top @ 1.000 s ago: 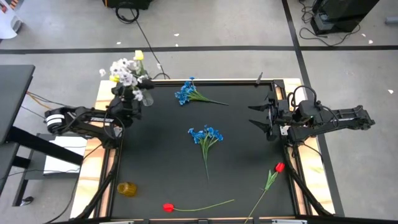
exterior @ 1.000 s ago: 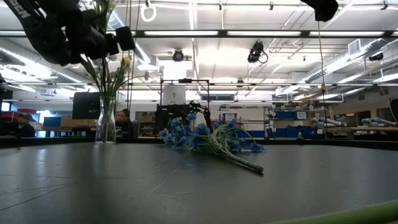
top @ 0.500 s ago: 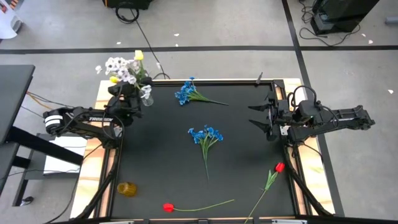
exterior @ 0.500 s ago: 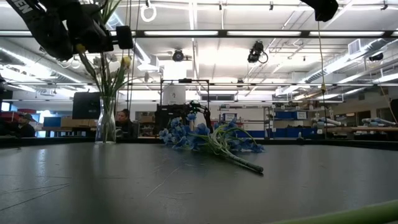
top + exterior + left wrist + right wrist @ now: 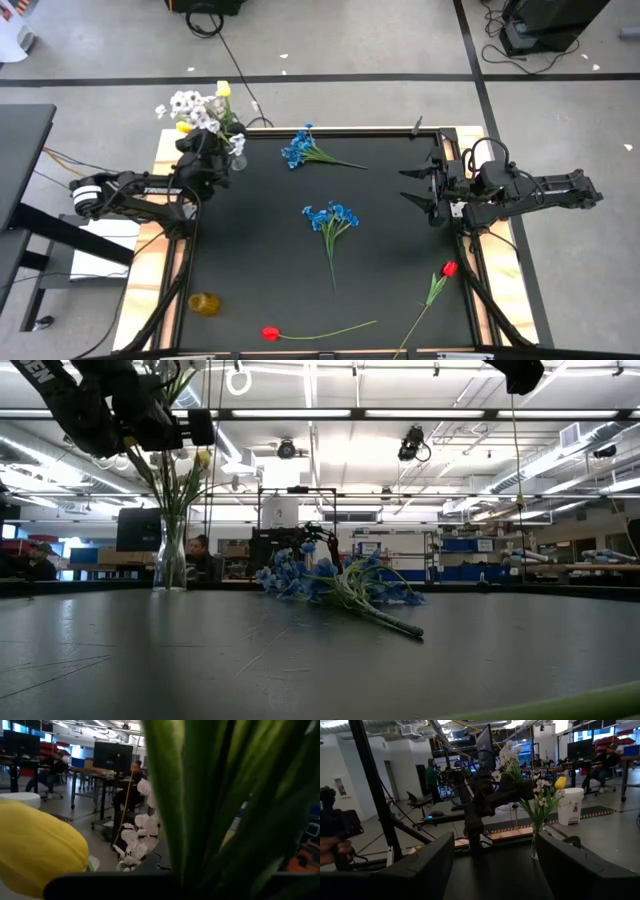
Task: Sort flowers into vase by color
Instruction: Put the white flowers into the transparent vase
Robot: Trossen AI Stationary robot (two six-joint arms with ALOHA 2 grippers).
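Observation:
A clear glass vase (image 5: 238,158) stands at the mat's far left corner. It holds white blossom clusters (image 5: 190,108) and yellow tulips (image 5: 223,89) on green stalks. My left gripper (image 5: 210,148) is shut among those stalks, above the vase's mouth. Two blue blossom clusters (image 5: 305,148) (image 5: 330,217) lie flat on the mat's middle. Two red tulips (image 5: 270,333) (image 5: 449,268) lie near the front edge. My right gripper (image 5: 425,185) hangs open at the mat's right edge, holding nothing. My left gripper is closed on green stalks and leaves (image 5: 200,820) of the bunch in the vase, below the white blossoms (image 5: 507,755) and above the vase (image 5: 535,842). It comes in about level from the table's left. Which stalks it has, the leaves hide. Their lower ends stay in the vase.
A small amber glass (image 5: 204,303) sits at the mat's front left. Wooden boards (image 5: 160,250) border the black mat on both sides. Open mat lies between the blue clusters and the red tulips. People sit at desks in the room beyond the table.
My left gripper has rolled a little at the bunch while staying at the same place. The white blossoms have swung slightly toward the table's far left. The vase has kept its place.

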